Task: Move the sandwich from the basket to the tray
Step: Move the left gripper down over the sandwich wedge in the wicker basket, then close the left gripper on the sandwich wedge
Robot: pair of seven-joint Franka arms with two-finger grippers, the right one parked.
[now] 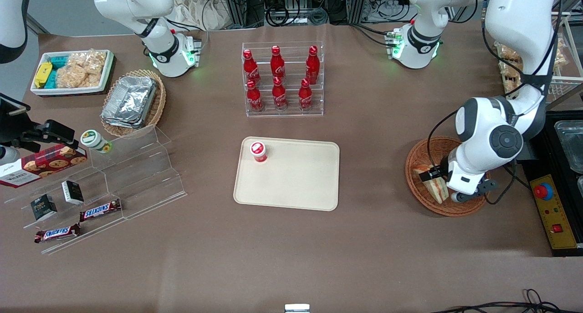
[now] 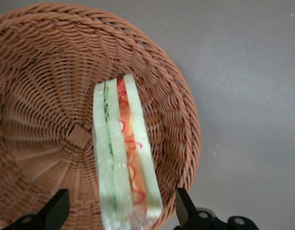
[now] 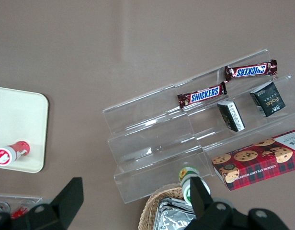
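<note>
Pincer (image 2: 119, 211) spread wide, above sandwich (image 2: 123, 153) in basket (image 2: 37, 96), fingers (image 2: 56, 207) not touching bread.

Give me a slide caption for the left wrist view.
Open gripper above the sandwich lying in the wicker basket.

basket (image 2: 51, 86): rough woven wicker; tray (image 1: 291, 185): smooth matt plastic

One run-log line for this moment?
gripper: open, above sandwich | sandwich: in basket, ungrasped | tray: awaiting sandwich
</note>
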